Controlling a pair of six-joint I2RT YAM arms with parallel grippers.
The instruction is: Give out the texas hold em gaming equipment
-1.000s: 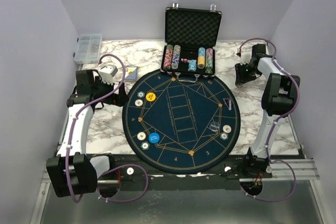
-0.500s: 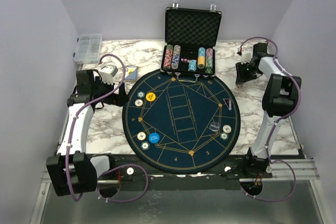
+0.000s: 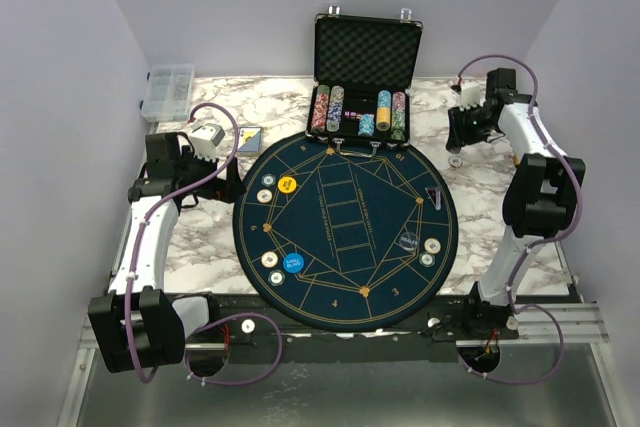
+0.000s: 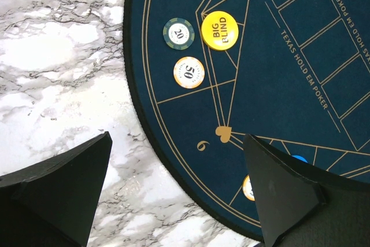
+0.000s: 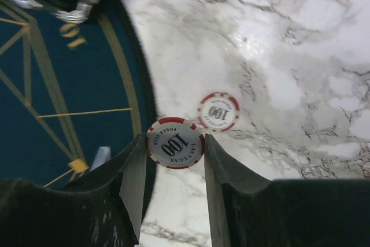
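My right gripper (image 5: 174, 151) is shut on a white-and-red 100 chip (image 5: 174, 143), held by its edges above the marble just off the mat's right rim. A second 100 chip (image 5: 218, 111) lies flat on the marble just beyond it. In the top view the right gripper (image 3: 462, 137) hangs at the far right, near the case. My left gripper (image 4: 179, 201) is open and empty over the mat's left rim. Ahead of it lie a yellow BIG BLIND disc (image 4: 220, 30), a 20 chip (image 4: 178, 33) and a 50 chip (image 4: 188, 72). A blue disc (image 3: 292, 264) and a dealer button (image 3: 407, 241) lie on the mat.
The round dark-blue mat (image 3: 345, 297) fills the table's middle. An open black case (image 3: 366, 47) with chip stacks stands behind it. A blue card box (image 3: 249, 139) lies at the mat's far left, and a clear compartment box (image 3: 167, 92) sits in the far left corner. Grey walls close both sides.
The right arm has swung further back along the table's right side, carrying the 100 chip, and its jaws narrowed slightly. The left arm has not moved.
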